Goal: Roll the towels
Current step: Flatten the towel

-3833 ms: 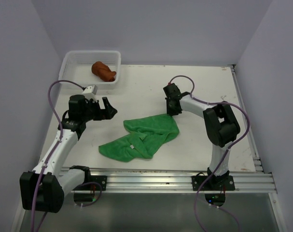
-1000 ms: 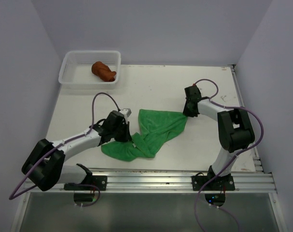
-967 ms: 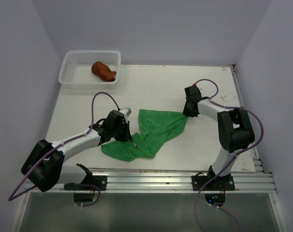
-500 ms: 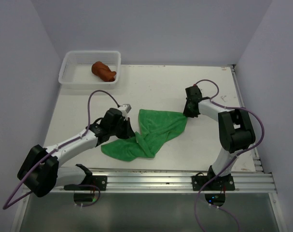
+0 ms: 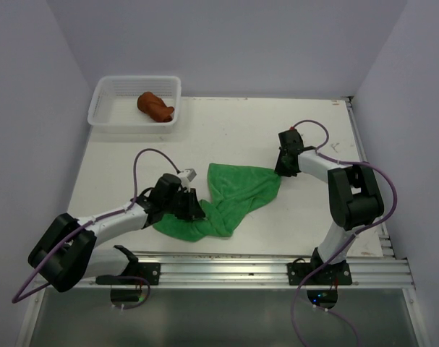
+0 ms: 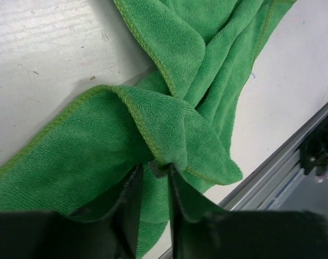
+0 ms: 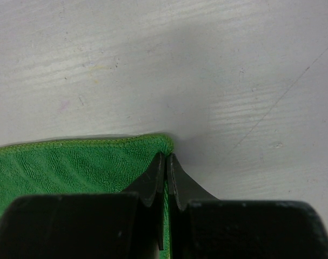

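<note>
My left arm (image 5: 192,210) has swung nearer, jaws slackening on the green towel's (image 5: 237,195) fold; right jaws (image 5: 280,170) pinch its corner; spreading flat comes next.

A crumpled bright green terry towel (image 5: 230,199) sprawls mid-table, while a bunched rust-brown terry towel (image 5: 155,105) sits toward eleven o'clock.

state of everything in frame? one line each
green towel: unrolled, bunched and folded over itself on the table.
brown towel: bundled up, lying in the basket.
basket: upright at the far left corner, holding only the brown towel.
left gripper: fingers slightly apart, a fold of the green towel between them.
right gripper: shut on the green towel's far right corner.
</note>
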{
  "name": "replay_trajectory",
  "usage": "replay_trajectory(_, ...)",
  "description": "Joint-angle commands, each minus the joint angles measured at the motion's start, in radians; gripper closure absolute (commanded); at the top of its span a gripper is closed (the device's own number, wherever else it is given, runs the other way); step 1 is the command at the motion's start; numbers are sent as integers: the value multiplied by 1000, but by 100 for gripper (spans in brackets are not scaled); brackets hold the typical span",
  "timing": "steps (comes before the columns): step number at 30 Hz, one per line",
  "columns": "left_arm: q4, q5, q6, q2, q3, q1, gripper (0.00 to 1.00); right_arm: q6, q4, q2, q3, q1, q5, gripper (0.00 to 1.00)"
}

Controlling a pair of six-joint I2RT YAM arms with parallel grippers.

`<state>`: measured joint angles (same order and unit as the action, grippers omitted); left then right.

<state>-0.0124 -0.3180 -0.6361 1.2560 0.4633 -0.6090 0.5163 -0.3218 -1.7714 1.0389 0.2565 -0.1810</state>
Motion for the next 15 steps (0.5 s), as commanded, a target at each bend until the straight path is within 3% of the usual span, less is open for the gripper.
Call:
replay_trajectory(1, 72, 0, -7, -7, -2, -3, 68, -7, -99, -6, -42, 0, 26, 100)
replay_trajectory(5, 69, 42, -13, -21, -9, -5, 50, -7, -99, -7, -45, 0, 26, 100)
replay_trajectory(8, 71, 48, -14, -20, -11, -5, 41, -9, -97, -8, -45, -2, 26, 100)
replay_trajectory(15, 106, 54, -39, -43, -35, -5, 45, -13, -95, -7, -46, -3, 25, 100)
